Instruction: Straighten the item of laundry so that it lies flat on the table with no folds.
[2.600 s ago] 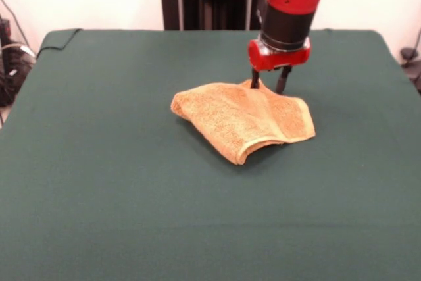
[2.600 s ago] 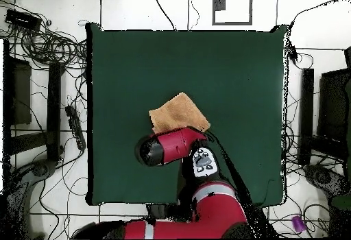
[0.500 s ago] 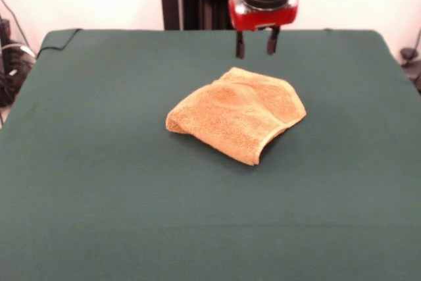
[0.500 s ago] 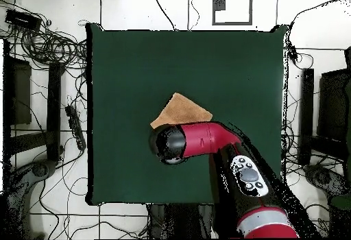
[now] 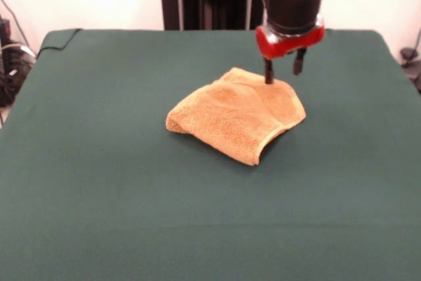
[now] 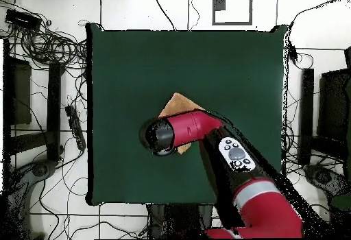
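— One small orange-tan terry towel [image 5: 238, 113] lies folded and bunched near the middle of the large table covered with dark green cloth [image 5: 99, 189]. Where is the claw?

— The black two-finger claw [image 5: 283, 70] under the red wrist stands at the towel's edge toward the pedestal side. Its fingers are apart and hold nothing.

— Does it touch?

— No, one finger [image 5: 268, 73] only overlaps the cloth in view; the other stands beside the towel.

— From above?

— The arm hides most of the towel [image 6: 179, 104].

No legible text or markings
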`<state>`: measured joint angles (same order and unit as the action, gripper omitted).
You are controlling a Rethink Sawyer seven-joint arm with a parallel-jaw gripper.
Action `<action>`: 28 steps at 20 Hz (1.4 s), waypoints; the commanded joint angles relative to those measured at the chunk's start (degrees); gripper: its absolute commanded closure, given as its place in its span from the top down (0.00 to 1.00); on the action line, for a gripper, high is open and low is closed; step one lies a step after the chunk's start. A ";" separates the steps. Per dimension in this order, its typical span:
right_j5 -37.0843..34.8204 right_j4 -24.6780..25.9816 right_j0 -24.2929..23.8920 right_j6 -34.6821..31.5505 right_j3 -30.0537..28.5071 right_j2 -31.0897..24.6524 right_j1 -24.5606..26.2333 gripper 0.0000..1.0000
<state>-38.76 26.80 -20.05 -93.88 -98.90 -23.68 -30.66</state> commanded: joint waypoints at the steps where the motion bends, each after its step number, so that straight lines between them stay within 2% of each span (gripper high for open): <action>1: -8.39 5.98 -2.89 32.03 5.83 -15.53 8.57 1.00; 6: -3.69 9.29 -2.11 26.73 5.57 -14.09 7.36 1.00; 8: -1.73 10.49 -1.68 25.03 7.19 -12.49 7.72 1.00; 12: -0.61 11.69 -1.96 25.86 8.97 -12.49 8.33 1.00; 18: 1.06 12.92 -0.58 19.50 11.38 -10.35 8.66 1.00; 21: 0.17 12.92 -0.13 19.44 12.25 -10.60 8.78 1.00; 26: -4.52 11.95 -0.68 25.35 12.39 -12.72 9.06 1.00; 28: -7.41 10.32 -0.30 24.02 11.98 -12.24 8.03 1.00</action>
<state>-41.60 37.06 -22.83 -79.68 -92.93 -30.37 -22.84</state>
